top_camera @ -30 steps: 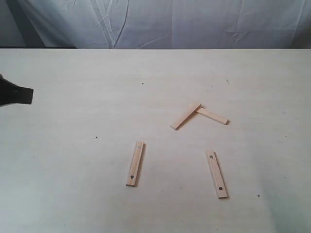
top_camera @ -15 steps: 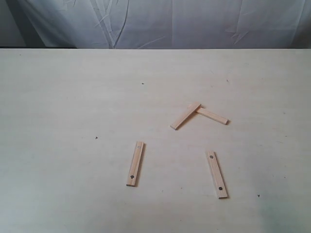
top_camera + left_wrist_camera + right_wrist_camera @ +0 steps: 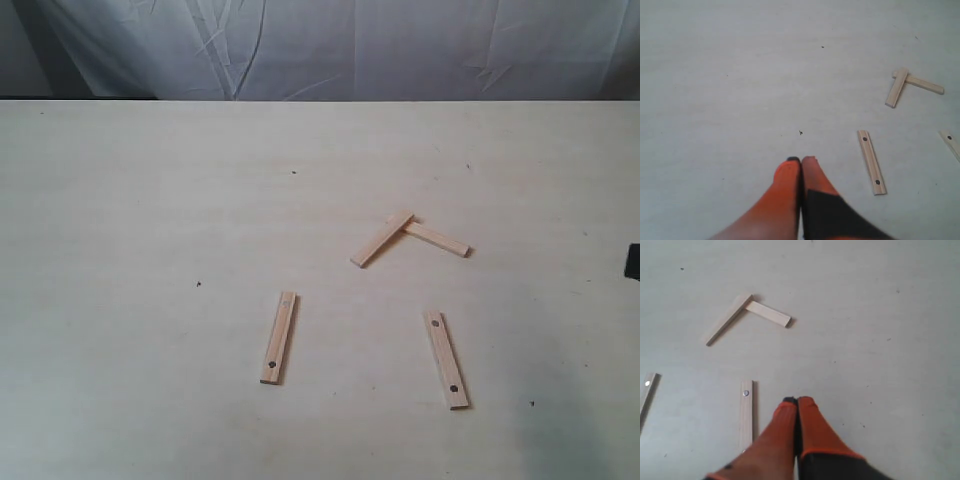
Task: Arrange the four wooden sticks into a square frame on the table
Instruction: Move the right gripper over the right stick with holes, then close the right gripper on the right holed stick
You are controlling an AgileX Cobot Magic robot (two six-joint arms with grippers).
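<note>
Four wooden sticks lie loose on the tabletop, not yet framed. Two plain sticks touch at one end in an angle right of centre, and two holed sticks lie well apart nearer the front. Left fingers are pressed together, empty, over bare tabletop; right fingers are likewise closed on nothing, a holed stick near them.

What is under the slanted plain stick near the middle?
Under the far end of the slanted plain stick lies one end of the other plain stick; that overlapped bit is hidden. Elsewhere it rests on the table.
</note>
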